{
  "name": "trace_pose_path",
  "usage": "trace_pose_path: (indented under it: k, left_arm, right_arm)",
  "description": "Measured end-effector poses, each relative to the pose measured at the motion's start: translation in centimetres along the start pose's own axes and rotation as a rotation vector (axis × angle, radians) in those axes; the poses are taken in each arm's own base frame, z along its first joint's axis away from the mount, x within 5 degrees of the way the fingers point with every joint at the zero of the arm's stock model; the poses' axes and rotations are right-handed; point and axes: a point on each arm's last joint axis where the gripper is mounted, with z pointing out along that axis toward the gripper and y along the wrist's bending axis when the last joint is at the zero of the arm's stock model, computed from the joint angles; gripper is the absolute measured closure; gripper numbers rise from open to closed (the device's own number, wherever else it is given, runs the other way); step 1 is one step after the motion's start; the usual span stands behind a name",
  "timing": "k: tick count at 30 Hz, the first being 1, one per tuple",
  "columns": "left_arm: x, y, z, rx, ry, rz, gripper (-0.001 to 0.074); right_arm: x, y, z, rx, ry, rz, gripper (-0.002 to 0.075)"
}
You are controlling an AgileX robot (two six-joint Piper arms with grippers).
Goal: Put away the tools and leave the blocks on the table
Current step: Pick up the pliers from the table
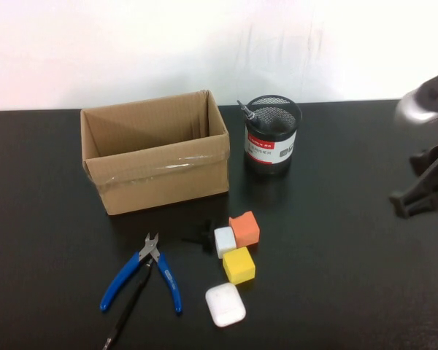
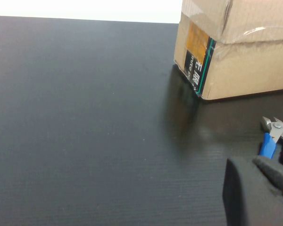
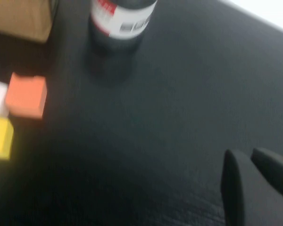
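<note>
Right end effector (image 1: 416,191) raised at right edge of frame, fingers closed, empty. Left end effector (image 2: 269,176) low near lower left, closed, empty. Blue-handled pliers (image 1: 147,271) flat on desk (image 1: 336,277), handles splayed.

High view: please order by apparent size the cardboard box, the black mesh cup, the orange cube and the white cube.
1. Open brown cardboard box
2. Black mesh pen cup
3. Orange cube
4. White cube, slightly smaller than the orange one beside it

High view angled down on table (image 1: 336,292), wrist views low, sharing the cardboard box
</note>
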Motion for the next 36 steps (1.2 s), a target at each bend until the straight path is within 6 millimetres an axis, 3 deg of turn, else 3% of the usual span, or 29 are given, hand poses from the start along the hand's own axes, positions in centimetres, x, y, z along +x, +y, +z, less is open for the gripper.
trace_pose_path:
  k: [4, 7, 11, 18, 25, 36]
  left_arm:
    - [0.0, 0.0, 0.0, 0.0, 0.0, 0.0, 0.0741]
    - [0.0, 0.0, 0.0, 0.0, 0.0, 0.0, 0.0741]
    - [0.0, 0.0, 0.0, 0.0, 0.0, 0.0, 0.0741]
    - [0.0, 0.0, 0.0, 0.0, 0.0, 0.0, 0.0741]
    - [0.0, 0.0, 0.0, 0.0, 0.0, 0.0, 0.0741]
    - [0.0, 0.0, 0.0, 0.0, 0.0, 0.0, 0.0741]
  right_arm:
    - [-1.2, -0.1, -1.6, -0.084, -0.158, 0.118, 0.0735]
    - [-1.7, 0.4, -1.6, -0.136, -0.209, 0.145, 0.0735]
    - [-0.6, 0.8, -1.0, -0.169, -0.236, 0.143, 0.0735]
    - [6.1, -0.4, -0.2, -0.168, -0.338, 0.197, 0.0735]
    - [13.4, -2.6, -1.9, -0.01, -0.329, 0.37, 0.0735]
    - [18.5, -4.2, -5.1, 0.291, -0.413, 0.466, 0.0735]
